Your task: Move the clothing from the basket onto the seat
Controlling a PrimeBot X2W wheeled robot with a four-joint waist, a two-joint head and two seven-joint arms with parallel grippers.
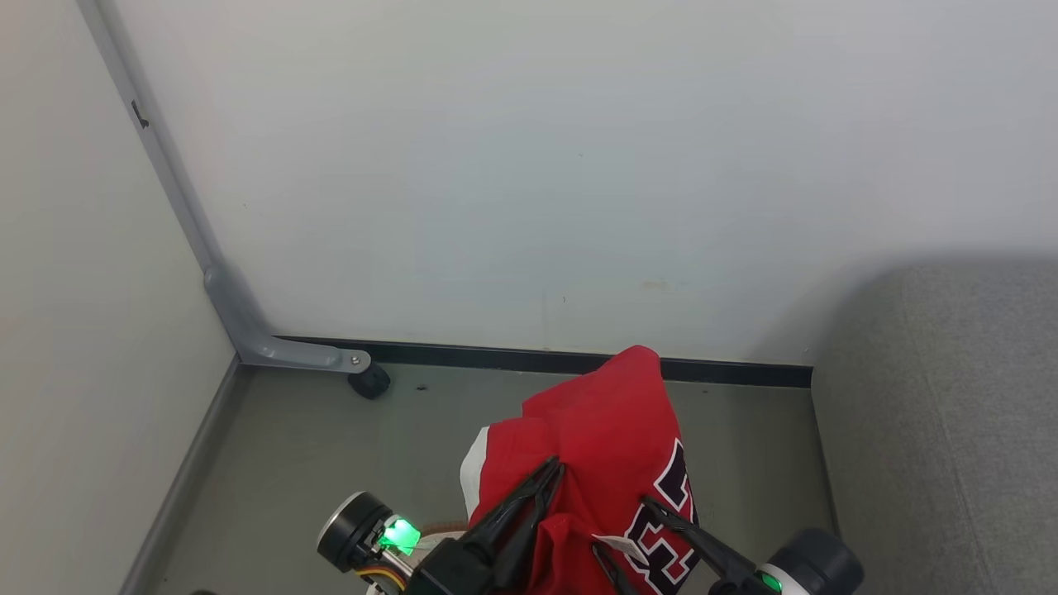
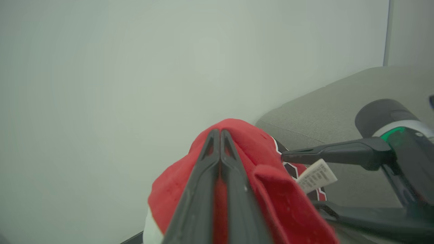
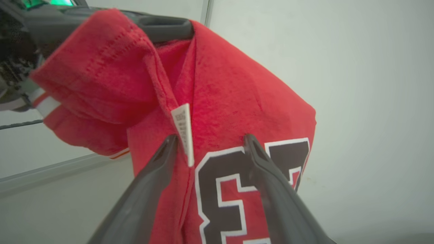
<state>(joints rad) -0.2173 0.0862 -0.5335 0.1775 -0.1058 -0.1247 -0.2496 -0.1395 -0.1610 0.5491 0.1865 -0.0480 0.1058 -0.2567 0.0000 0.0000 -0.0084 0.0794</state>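
The clothing (image 1: 607,430) is a bright red, soft, slightly fuzzy garment hanging in the air above the floor (image 1: 331,463). It is bunched into loose folds, with a white panel (image 1: 473,471) at its left edge and a dark number outlined in white (image 3: 234,189) on its right side. The left gripper (image 1: 554,468) has its fingers pressed together on a fold near the top of the cloth, which drapes to both sides of them in the left wrist view (image 2: 288,210). The right gripper (image 3: 210,138) has its fingers apart in front of the number, with the small white printed tag (image 3: 183,132) hanging between them; whether they touch the cloth cannot be told. To the robot's right is the seat (image 1: 942,413), a broad grey woven cushion with a rounded corner, standing against the wall and just beside the hanging garment. The floor is smooth, dull grey and bare between the garment and the corner at the left. A plain pale wall (image 1: 537,165) rises behind, edged at the bottom by a black skirting strip (image 1: 512,357). At the left a pale panel (image 1: 83,330) meets the wall, carried by a grey metal bracket (image 1: 248,330) with a small black caster (image 1: 369,381) on the floor.
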